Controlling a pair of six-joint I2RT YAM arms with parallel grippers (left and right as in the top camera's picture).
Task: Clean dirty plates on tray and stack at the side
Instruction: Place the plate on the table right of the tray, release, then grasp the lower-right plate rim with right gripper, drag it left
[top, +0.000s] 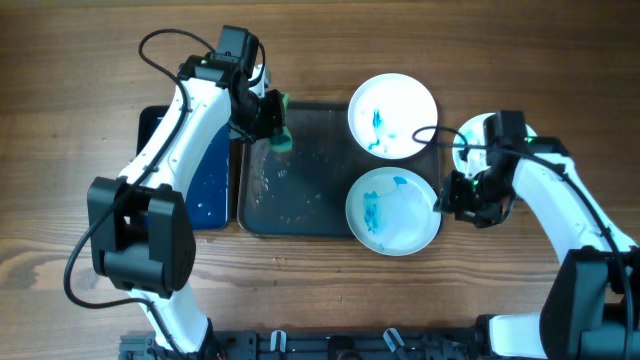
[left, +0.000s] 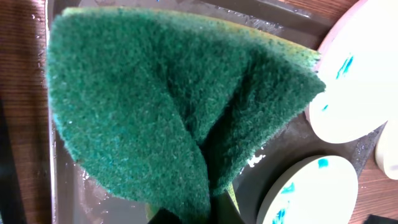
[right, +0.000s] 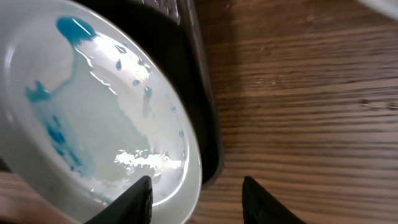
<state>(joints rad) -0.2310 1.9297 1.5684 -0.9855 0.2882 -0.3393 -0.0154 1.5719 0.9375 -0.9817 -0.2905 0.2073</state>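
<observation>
The dark grey tray (top: 300, 215) lies mid-table. Two white plates with blue smears sit on its right end: a far one (top: 392, 115) and a near one (top: 392, 210). A third white plate (top: 476, 130) lies on the wood to the right, mostly hidden by my right arm. My left gripper (top: 272, 120) is shut on a green sponge (left: 155, 106) over the tray's far left part. My right gripper (top: 447, 196) is open, and its fingers (right: 199, 202) straddle the near plate's (right: 93, 124) right rim and the tray rim (right: 205, 124).
A smaller black tray with a blue bottom (top: 207, 170) lies just left of the grey tray, under my left arm. The grey tray's floor (left: 68, 186) is wet with droplets. Bare wood table (right: 311, 112) lies to the right of the tray.
</observation>
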